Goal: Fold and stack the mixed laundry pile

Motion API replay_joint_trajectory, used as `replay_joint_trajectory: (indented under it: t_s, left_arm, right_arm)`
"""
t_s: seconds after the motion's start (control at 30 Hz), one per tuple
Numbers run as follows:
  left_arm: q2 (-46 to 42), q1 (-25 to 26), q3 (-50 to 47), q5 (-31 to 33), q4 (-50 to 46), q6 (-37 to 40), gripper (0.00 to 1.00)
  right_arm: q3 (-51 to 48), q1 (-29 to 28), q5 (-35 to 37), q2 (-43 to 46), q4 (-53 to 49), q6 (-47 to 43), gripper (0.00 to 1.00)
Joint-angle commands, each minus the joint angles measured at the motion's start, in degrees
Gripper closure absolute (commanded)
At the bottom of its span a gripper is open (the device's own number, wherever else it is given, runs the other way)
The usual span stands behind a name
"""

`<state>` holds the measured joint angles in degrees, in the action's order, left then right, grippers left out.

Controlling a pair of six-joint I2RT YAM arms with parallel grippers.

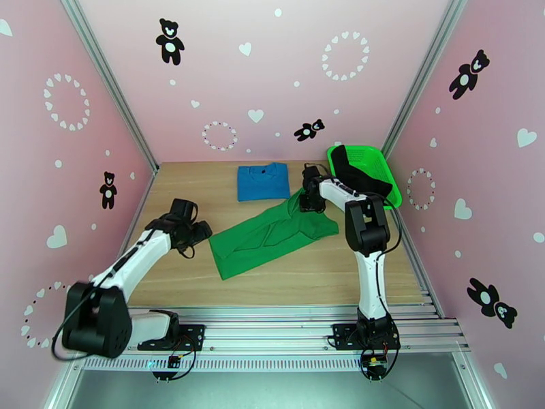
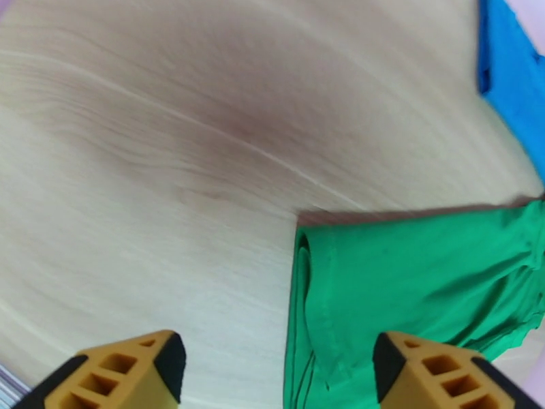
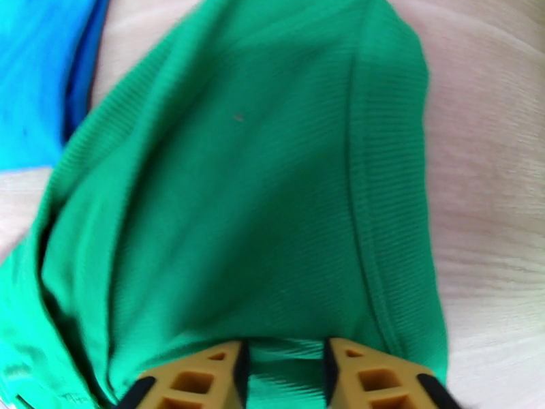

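While in right gripper (image 3: 284,352) — green shirt (image 3: 238,185).

I operate two matching arms. The left arm (image 1: 136,257) and right arm (image 1: 368,281) have white tubular links joined by bulky black joint housings, with thin black cables looping alongside. Far behind each end effector is a black base plate (a small circuit board dangles near each). The left gripper (image 2: 276,362) and right gripper (image 3: 286,376) carry mustard-yellow fingers (image 2: 129,369) with triangular cut-outs and black backing.
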<state>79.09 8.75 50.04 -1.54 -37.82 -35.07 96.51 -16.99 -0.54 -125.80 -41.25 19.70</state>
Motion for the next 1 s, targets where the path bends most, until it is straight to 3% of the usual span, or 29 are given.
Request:
replay_joint_trajectory:
  t_s: [0.0, 0.13, 0.23, 0.37, 0.47, 0.63, 0.7, 0.97]
  left_arm:
    - [4.43, 0.31, -0.17, -5.15, 5.23, 0.83, 0.27]
    - [11.39, 2.81, 1.43, -5.36, 6.92, 1.82, 0.31]
    - [15.92, 3.80, 2.24, -3.73, 8.55, 1.76, 0.35]
    - [20.10, 3.81, 3.11, -1.19, 9.98, 1.89, 0.49]
    - [22.19, 3.88, 3.27, -1.63, 11.45, 2.03, 0.60]
    - [25.12, 4.13, 2.83, -3.59, 13.79, 1.93, 0.73]
    - [25.82, 4.29, 2.45, -3.95, 14.56, 1.85, 0.73]
    - [25.84, 4.82, 0.44, -4.61, 16.83, 1.32, 0.82]
  right_arm:
    - [-6.45, -4.29, -0.19, 11.41, -2.88, -1.15, 0.52]
    - [-15.76, -14.80, 1.55, 22.02, -2.25, -0.57, 0.43]
    - [-19.56, -26.50, 1.44, 25.42, -1.27, 1.81, 0.39]
    - [-16.95, -41.76, 0.75, 20.66, 0.33, 5.49, 0.38]
    - [-12.06, -48.81, -0.19, 13.58, 3.16, 8.27, 0.38]
    - [0.76, -52.70, -1.29, 0.51, 1.83, 10.80, 0.43]
    - [4.46, -53.21, -0.87, -2.80, 0.63, 11.51, 0.44]
    - [9.33, -53.83, 3.00, -5.32, -3.01, 11.33, 0.46]
